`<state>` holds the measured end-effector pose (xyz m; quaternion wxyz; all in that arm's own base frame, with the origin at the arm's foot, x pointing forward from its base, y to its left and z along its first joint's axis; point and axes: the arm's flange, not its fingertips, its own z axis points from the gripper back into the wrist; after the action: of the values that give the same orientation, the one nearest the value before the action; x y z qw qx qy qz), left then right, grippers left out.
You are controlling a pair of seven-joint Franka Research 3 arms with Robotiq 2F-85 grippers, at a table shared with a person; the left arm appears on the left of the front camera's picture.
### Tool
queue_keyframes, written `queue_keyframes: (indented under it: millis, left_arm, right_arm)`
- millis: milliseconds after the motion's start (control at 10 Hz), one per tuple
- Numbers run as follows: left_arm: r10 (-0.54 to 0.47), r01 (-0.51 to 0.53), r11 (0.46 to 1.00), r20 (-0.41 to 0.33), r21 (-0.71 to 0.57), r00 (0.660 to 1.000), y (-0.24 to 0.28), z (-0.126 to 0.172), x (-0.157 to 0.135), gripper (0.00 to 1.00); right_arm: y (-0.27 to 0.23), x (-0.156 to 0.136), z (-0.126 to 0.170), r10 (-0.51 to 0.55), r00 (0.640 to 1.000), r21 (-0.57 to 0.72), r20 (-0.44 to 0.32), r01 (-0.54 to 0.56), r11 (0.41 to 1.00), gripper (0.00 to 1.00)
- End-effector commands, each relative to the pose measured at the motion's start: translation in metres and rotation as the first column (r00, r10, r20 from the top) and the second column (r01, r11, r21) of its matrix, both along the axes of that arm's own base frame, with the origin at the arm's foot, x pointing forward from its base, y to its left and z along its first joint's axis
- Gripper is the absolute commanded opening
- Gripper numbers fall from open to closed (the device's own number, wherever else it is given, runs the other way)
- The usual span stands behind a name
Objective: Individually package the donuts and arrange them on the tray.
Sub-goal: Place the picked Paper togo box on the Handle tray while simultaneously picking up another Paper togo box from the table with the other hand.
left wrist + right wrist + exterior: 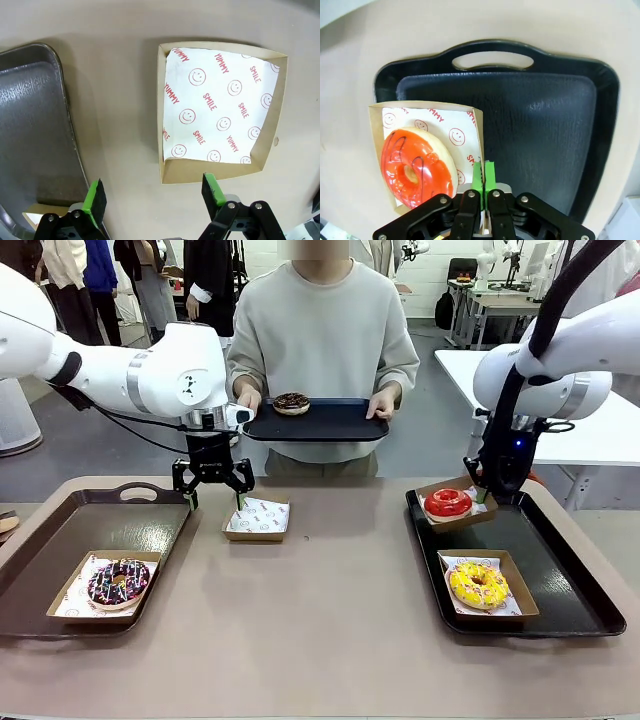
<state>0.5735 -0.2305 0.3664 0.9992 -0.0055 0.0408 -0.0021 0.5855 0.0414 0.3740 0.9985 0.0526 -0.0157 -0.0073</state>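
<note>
Front view – tan table [330, 640], dark left tray [110, 525] and right tray [565, 575] at its ends, white desks [600, 435] behind. Over an empty lined box [257, 517] by the far edge the left gripper [215, 502] hangs wide open. The right gripper [483, 170] is clamped on the donut box [476, 125] holding the red donut [447, 503] at the right tray's far-left corner. The yellow donut [478, 584] – boxed – sits toward that tray's near edge.
</note>
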Motion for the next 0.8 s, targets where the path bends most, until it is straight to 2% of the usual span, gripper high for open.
queue_keyframes:
  millis: [0, 700]
  left_arm:
    - [-0.016, 0.015, 1.000, 0.031, 0.017, 0.999, 0.003, -0.005, 0.002, 1.00]
    - [-0.014, 0.014, 0.999, 0.028, 0.030, 1.000, 0.001, -0.028, 0.015, 1.00]
  right_arm:
    - [0.005, -0.002, -0.011, -0.035, 0.999, 0.007, 0.020, 0.035, 0.999, 0.02]
    - [0.006, 0.000, -0.024, -0.050, 0.999, 0.022, 0.021, 0.050, 0.999, 0.02]
